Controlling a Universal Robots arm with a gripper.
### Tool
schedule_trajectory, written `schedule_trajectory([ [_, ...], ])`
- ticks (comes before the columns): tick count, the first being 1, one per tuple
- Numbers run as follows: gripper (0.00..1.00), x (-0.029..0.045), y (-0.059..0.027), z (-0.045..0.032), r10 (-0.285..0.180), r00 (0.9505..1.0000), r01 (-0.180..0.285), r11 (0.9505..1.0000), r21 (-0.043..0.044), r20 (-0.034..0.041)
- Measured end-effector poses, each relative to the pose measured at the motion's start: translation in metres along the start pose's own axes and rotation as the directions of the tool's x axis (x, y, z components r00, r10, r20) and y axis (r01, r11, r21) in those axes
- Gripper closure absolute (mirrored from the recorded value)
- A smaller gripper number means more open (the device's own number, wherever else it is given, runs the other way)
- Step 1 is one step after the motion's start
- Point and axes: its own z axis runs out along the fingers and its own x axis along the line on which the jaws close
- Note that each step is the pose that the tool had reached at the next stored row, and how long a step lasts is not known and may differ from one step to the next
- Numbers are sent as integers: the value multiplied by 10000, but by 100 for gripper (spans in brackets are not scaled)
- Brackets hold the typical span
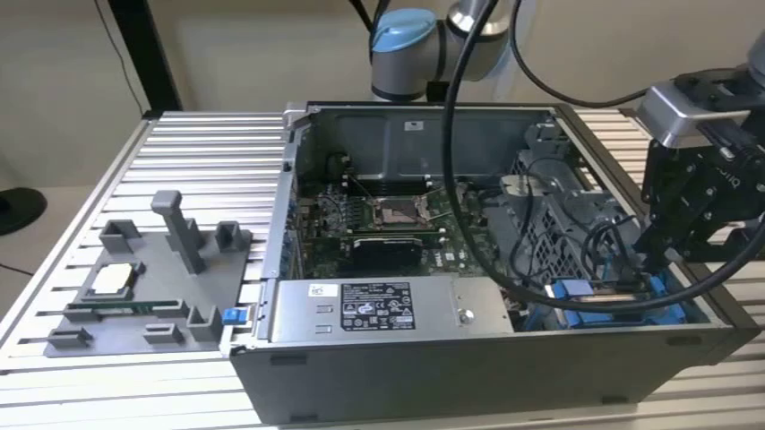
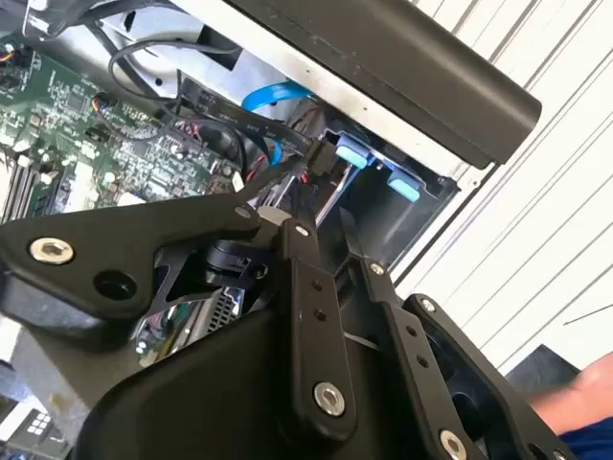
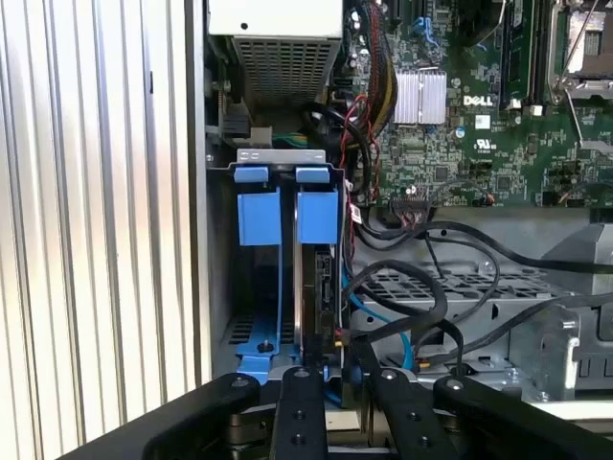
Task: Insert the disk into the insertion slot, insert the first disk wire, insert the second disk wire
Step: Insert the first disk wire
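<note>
While the open PC case (image 1: pixel 478 376) lies on the slatted table (image 1: pixel 203 152), its insertion slot (image 3: pixel 257 218) w/ blue rails sits in the corner by the gripper (image 3: pixel 342 376). The disk (image 3: pixel 319 287) stands edge-on betw. the rails, already down in the bay. Gripper's right at its near end; whether it's clamped can't be told. Disk's prob. dense, rigid, shock-sensitive: best held by side edges, not the connector. Blue cable (image 2: pixel 278 96) looks thin, limp.

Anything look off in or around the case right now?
Nothing broken or spilled. One oddity: the arm's thick black cable hangs in front of the exterior camera, crossing its view of the open case and the insertion slot, where the gripper sits. Thinner loose wires sprawl across the perforated cage beside it.
</note>
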Motion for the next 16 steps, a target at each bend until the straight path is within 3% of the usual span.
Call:
schedule_trajectory([
  [2,100,-2,-60,0,6,10000,-6,10000,-76,10],
  [8,100,-8,-281,5,14,10000,-12,9998,-182,71],
  [10,100,-8,-281,4,70,9999,-68,9998,-209,92],
  [16,100,-8,-282,5,308,9994,-303,9988,-397,125],
])
